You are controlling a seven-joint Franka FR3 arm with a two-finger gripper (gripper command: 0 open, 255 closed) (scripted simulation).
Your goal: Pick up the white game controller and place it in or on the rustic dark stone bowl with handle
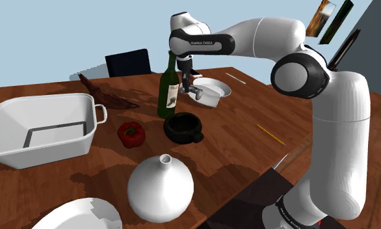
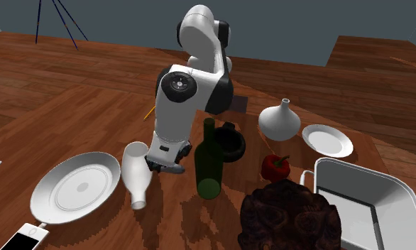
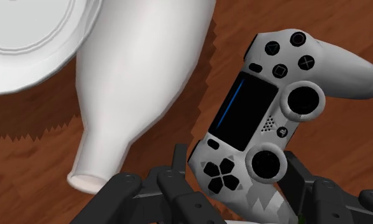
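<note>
Pincer clasps white controller | wrist view — white bottle lying beside | shoulder view — dark bowl near

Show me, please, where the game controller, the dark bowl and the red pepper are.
game controller (image 3: 244,111), wrist view, on its black touchpad.
dark bowl (image 1: 181,135), shoulder view, on its front wall.
red pepper (image 1: 131,134), shoulder view, on its body.

Reddish-brown wooden table. Dark navy chair back stands beyond its far edge. Pale blue-grey wall carries two framed pictures. Brown wood-plank floor; dark grey wall behind.
</note>
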